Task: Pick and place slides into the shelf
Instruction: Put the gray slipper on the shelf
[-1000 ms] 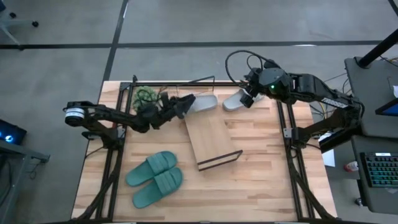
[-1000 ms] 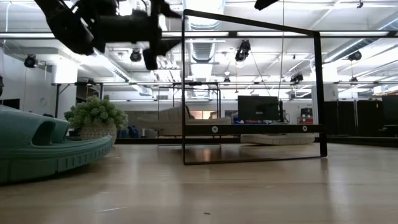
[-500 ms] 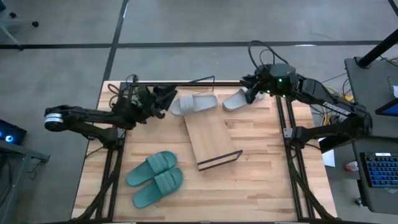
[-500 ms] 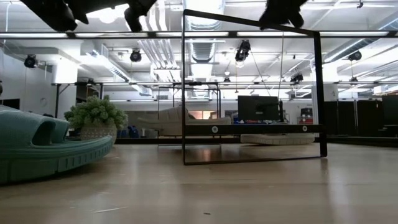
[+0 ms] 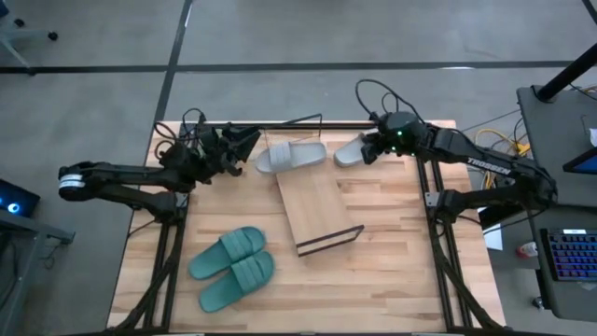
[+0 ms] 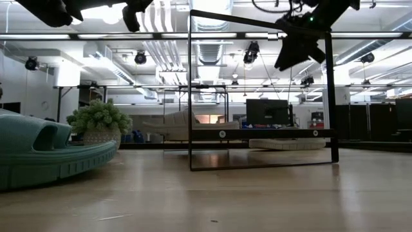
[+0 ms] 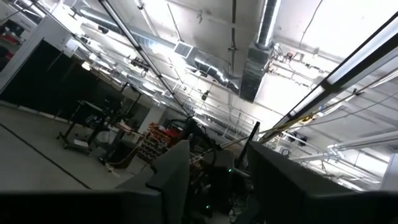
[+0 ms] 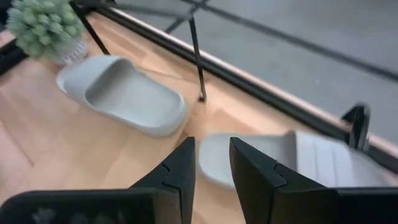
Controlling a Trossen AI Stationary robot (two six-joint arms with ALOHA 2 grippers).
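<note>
Both grey sandals lie at upper centre of the overhead frame, one (image 5: 291, 156) on the shelf board (image 5: 317, 209), the other (image 5: 352, 151) on the table to its right, with the teal pair (image 5: 232, 268) at lower left. Over the last second the left gripper (image 5: 241, 147) has pulled back toward the plant (image 5: 201, 140), partly open and empty, while the right gripper (image 8: 210, 163) has swung down over the right-hand grey sandal, fingers slightly parted and holding nothing. A pickup looks imminent, though the shelf's thin wire frame (image 8: 196, 53) stands close by.
</note>
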